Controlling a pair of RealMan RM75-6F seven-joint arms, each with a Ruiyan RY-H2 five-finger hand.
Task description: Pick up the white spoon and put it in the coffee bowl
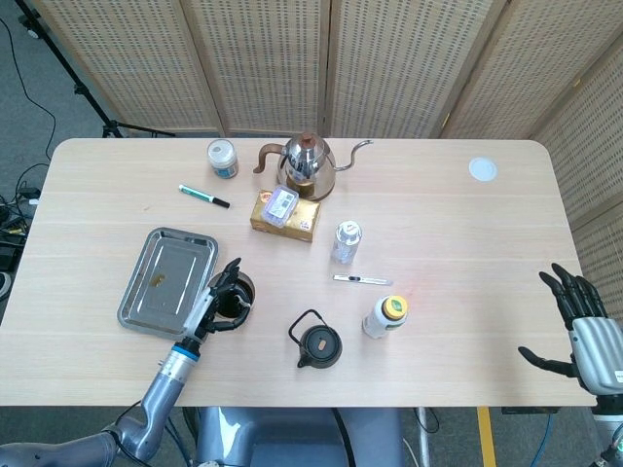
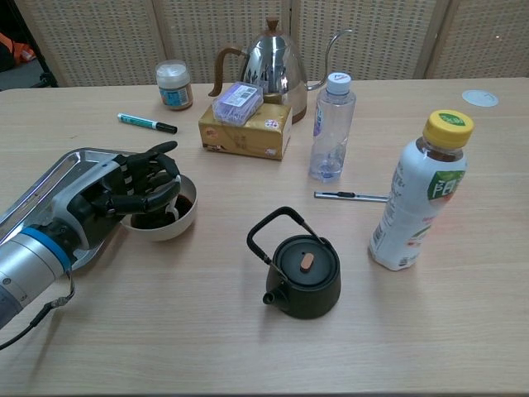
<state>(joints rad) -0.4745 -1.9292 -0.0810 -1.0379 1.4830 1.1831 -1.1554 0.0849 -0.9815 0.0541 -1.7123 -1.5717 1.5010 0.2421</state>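
The white coffee bowl (image 2: 180, 222) stands just right of the metal tray (image 2: 45, 188), with dark coffee inside. My left hand (image 2: 124, 194) hangs over the bowl's left half with its fingers curled above the coffee, hiding most of the inside. A small white sliver shows in the bowl under the fingertips, likely the white spoon (image 2: 175, 213); whether the hand holds it is not visible. From the head camera the left hand (image 1: 216, 300) covers the bowl (image 1: 243, 290), and the spoon is hidden. My right hand (image 1: 584, 336) is spread and holds nothing at the table's near right edge.
A black teapot (image 2: 304, 269) sits right of the bowl. Further right stand a yellow-capped bottle (image 2: 417, 198) and a clear bottle (image 2: 332, 128), with a thin pen (image 2: 351, 197) between them. A tissue box (image 2: 245, 131), steel kettle (image 2: 277, 62) and marker (image 2: 147, 123) lie behind.
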